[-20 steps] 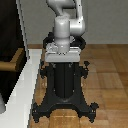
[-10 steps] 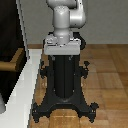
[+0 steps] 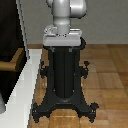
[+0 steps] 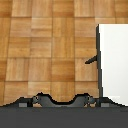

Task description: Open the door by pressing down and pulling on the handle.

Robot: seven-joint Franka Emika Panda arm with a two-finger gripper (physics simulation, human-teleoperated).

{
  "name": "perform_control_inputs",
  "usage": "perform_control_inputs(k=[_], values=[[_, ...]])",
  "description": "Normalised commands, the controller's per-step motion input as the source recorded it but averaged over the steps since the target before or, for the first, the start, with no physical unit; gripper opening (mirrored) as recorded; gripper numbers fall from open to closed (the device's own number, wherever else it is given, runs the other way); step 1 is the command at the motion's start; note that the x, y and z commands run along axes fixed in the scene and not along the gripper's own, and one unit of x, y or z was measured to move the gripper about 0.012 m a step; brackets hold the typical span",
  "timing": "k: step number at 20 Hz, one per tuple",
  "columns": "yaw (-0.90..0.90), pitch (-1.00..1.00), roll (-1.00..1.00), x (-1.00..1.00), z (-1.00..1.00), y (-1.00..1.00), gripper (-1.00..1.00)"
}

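handle point(image 3: 11, 62) juts out of the dark door point(image 3: 9, 35) at the exterior view's far left, long axis roughly level, probably well apart from the unseen gripper, whose opening i cannot tell.

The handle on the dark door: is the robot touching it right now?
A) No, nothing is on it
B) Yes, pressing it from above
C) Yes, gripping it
A: the tan handle juts from the dark door with nothing on it.
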Motion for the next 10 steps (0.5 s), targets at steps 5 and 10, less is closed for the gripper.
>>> perform_control_inputs(k=[5, 10], values=[[0.00, 0.00, 0.00, 0.00, 0.40, 0.00, 1.00], [0.00, 0.00, 0.00, 0.00, 0.40, 0.00, 1.00]])
